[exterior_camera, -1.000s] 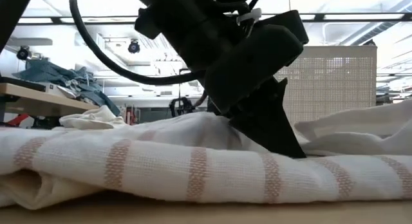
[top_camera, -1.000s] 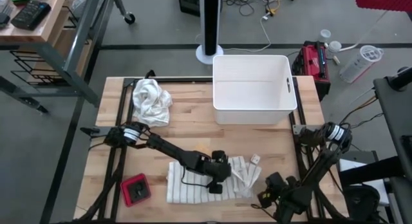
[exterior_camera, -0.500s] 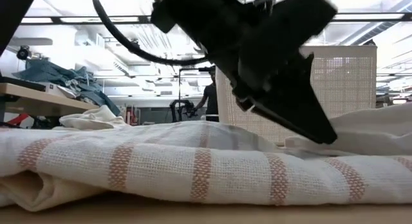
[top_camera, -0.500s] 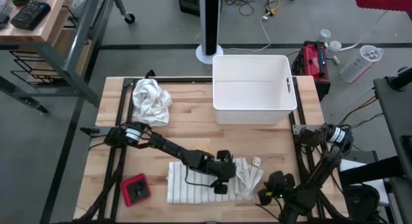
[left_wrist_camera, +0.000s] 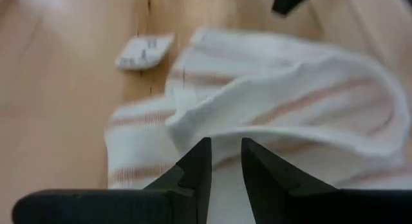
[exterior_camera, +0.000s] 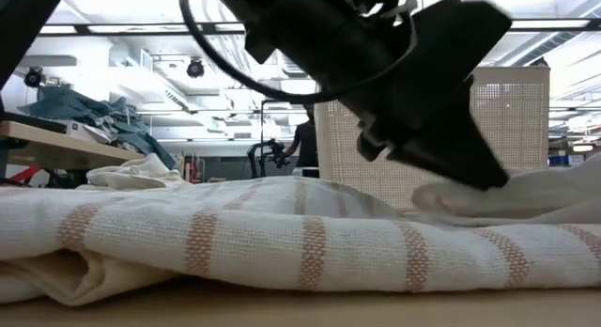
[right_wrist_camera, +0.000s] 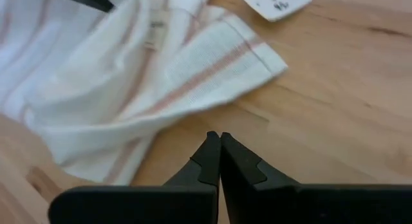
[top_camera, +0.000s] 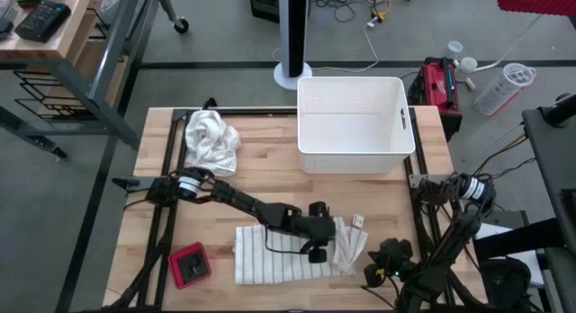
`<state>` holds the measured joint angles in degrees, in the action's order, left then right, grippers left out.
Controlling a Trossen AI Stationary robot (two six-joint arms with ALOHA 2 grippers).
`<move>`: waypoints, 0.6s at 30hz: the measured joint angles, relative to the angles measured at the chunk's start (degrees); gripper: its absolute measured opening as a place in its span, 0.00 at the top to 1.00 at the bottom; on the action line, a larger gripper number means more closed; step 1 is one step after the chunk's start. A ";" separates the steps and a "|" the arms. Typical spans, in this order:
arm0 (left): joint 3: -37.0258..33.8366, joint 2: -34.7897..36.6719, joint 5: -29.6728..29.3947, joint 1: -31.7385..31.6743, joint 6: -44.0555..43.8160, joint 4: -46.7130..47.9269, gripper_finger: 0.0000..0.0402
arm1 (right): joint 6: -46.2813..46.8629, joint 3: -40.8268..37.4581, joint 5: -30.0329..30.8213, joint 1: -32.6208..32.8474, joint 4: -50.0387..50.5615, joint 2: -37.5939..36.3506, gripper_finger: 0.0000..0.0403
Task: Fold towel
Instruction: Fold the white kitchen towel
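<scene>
A white towel with pale red stripes (top_camera: 279,259) lies part-folded on the wooden table near its front edge, its right end bunched up (top_camera: 349,245). My left gripper (top_camera: 320,250) reaches over it from the table's left and is shut on a raised fold (left_wrist_camera: 290,108) near that bunched end. My right gripper (top_camera: 373,273) hangs over bare wood just off the towel's right end; its fingers (right_wrist_camera: 220,139) are shut with nothing between them. A towel corner (right_wrist_camera: 257,60) lies beyond them. My left gripper pinches a fold of the towel (left_wrist_camera: 222,135) between its two fingers, near the towel's right end. The fingers (exterior_camera: 474,167) slant down from the table's left. The pinched cloth is raised a little; the rest of the towel lies slack on the table.
A crumpled white cloth (top_camera: 212,140) lies at the far left. A white bin (top_camera: 355,124) stands at the far middle. A red and black block (top_camera: 190,264) sits near the front left. A small white tag (top_camera: 357,223) lies on the wood beside the towel.
My left gripper has gone toward the table's right edge and risen a little, drawing the pinched fold of the towel with it toward the bunched right end. The towel's left part has stayed flat where it was.
</scene>
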<state>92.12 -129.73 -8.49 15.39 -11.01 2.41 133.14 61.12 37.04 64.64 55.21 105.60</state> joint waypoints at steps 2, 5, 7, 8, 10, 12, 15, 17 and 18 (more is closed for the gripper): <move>0.00 0.01 -0.02 -0.37 0.00 -3.11 0.81 | 0.12 0.04 1.21 0.09 0.07 -0.26 1.00; 0.02 0.13 -0.02 -0.96 -0.02 -5.21 0.81 | 0.59 0.04 1.99 0.37 1.23 -0.85 1.00; 0.02 0.85 -0.03 -1.06 -0.01 -1.57 0.81 | 0.82 0.11 1.99 0.72 2.38 -1.30 1.00; 0.02 1.46 -0.10 -1.06 -0.04 1.12 0.81 | 0.84 0.16 1.98 0.85 2.76 -1.35 1.00; 0.02 3.21 -0.94 -1.02 -0.04 6.99 0.81 | 0.83 0.32 1.85 1.04 3.24 -1.35 1.00; 0.02 5.28 -2.43 -0.96 0.00 11.93 0.81 | 0.83 0.37 1.72 1.23 3.25 -1.35 1.00; 0.04 8.28 -2.64 -0.95 0.02 20.23 0.81 | 0.85 0.37 1.58 1.36 3.24 -1.35 1.00; 0.04 9.60 -2.60 -0.79 2.12 25.11 0.81 | 0.85 0.37 1.57 1.49 3.21 -1.35 1.00; 0.04 9.88 -2.71 -0.62 4.00 27.42 0.81 | 0.85 0.37 1.57 1.49 3.17 -1.35 1.00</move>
<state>92.15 -119.85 -11.20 14.77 -7.01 29.83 133.99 61.49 38.61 66.13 58.38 104.25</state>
